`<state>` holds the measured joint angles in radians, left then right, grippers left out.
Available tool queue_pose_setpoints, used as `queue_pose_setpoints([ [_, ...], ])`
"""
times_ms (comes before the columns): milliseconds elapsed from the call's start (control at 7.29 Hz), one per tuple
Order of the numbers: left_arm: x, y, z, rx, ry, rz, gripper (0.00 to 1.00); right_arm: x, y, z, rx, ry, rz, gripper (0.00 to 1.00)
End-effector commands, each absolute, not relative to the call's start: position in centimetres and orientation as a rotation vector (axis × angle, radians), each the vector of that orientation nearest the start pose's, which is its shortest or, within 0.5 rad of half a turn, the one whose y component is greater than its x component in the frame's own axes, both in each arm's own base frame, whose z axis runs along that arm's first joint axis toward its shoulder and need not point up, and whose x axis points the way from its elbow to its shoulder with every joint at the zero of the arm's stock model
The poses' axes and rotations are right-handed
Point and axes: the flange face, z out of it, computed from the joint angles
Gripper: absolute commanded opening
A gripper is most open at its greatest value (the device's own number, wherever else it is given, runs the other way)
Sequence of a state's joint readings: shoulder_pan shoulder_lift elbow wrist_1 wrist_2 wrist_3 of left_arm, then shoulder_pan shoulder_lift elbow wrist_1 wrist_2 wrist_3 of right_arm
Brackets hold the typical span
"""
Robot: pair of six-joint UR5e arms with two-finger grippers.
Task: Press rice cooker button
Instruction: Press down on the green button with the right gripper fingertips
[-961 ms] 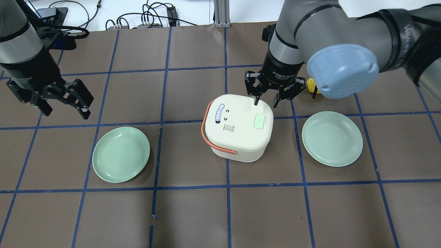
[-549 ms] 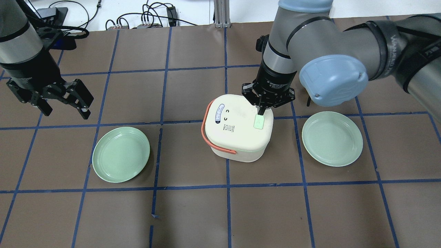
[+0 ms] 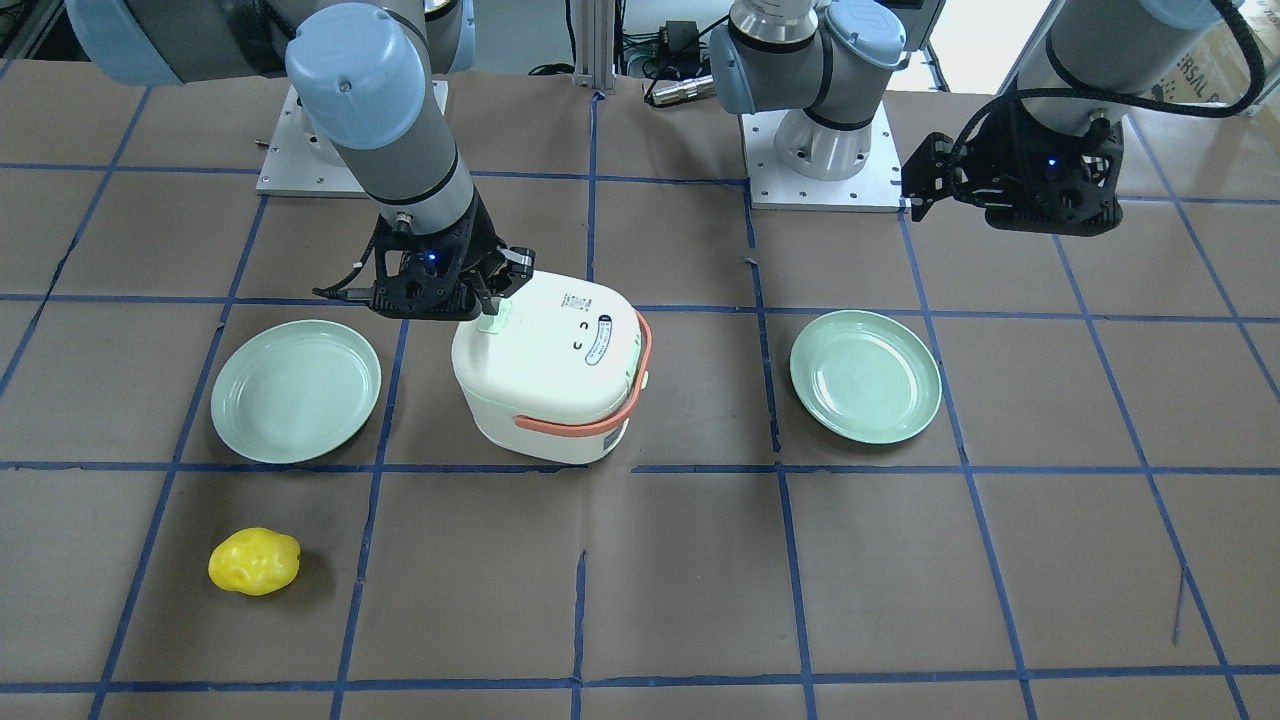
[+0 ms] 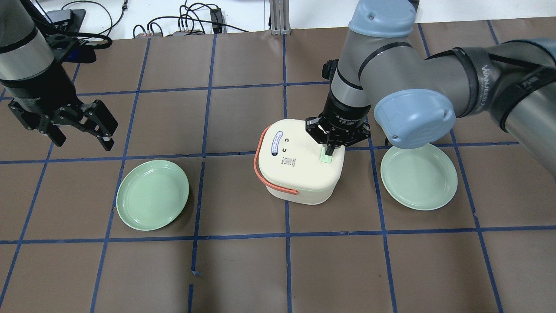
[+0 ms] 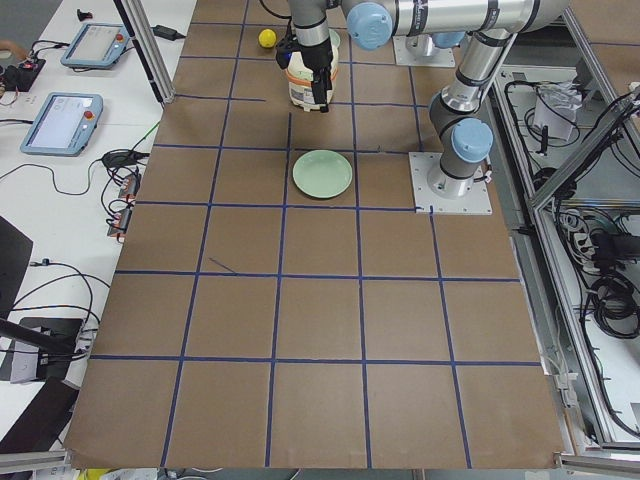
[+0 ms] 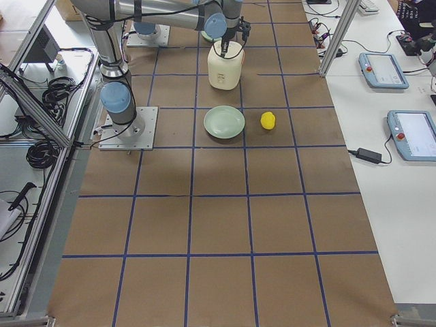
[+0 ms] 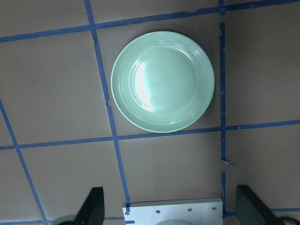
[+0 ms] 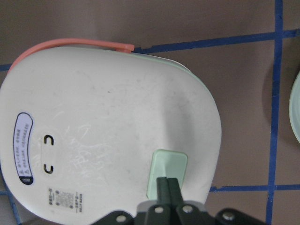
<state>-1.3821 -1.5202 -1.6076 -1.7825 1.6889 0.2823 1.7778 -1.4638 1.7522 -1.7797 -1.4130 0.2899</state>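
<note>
Since the earlier frame the right tool point(image 4: 329, 151), pressed together, had slid toward 6 o'clock; the button point(image 8: 165, 165) lay just beneath its tips, at 3 o'clock on the cooker point(image 4: 299, 174). Left tool point(image 4: 82, 140), spread apart, was far off.

A worktop point(image 4: 243, 269) covered in brown paper is carrying a grid of blue tape lines point(image 4: 287, 234). Two pale green plates are lying flat on it, well apart: the first plate point(image 4: 152, 194) toward the overhead view's left, the second plate point(image 4: 418, 174) toward its right. A lumpy yellow fruit point(image 3: 254, 561) is sitting near the second plate, on the operators' side. Black cables point(image 4: 186, 21) are trailing beyond the worktop's far edge.
</note>
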Motion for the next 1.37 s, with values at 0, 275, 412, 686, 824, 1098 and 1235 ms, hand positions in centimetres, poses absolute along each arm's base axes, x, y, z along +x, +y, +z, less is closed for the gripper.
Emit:
queue_pose_setpoints([
  [0, -3.5, -46.4, 47.6, 0.161, 3.051, 0.337, 1.0, 25.1, -46.9, 36.1, 0.13, 3.002, 0.188, 0.11],
  [275, -3.5, -46.4, 47.6, 0.161, 3.051, 0.337, 1.0, 25.1, -46.9, 35.8, 0.131, 3.001, 0.195, 0.11],
  [412, -3.5, -46.4, 47.6, 0.161, 3.051, 0.337, 1.0, 25.1, -47.0, 35.6, 0.134, 3.001, 0.202, 0.11],
  [686, -3.5, -46.4, 47.6, 0.161, 3.051, 0.337, 1.0, 25.2, -47.0, 35.3, 0.131, 3.001, 0.2, 0.11],
  [824, -3.5, -46.3, 47.6, 0.161, 3.05, 0.335, 1.0, 25.2, -47.0, 35.2, 0.133, 3.001, 0.198, 0.12],
  [1098, -3.5, -46.4, 47.6, 0.161, 3.051, 0.337, 1.0, 25.2, -47.6, 37.3, 0.166, 2.995, 0.128, 0.93],
  [1235, -3.5, -46.4, 47.6, 0.161, 3.051, 0.337, 1.0, 25.2, -48.2, 39.0, 0.218, 2.995, 0.093, 1.0],
])
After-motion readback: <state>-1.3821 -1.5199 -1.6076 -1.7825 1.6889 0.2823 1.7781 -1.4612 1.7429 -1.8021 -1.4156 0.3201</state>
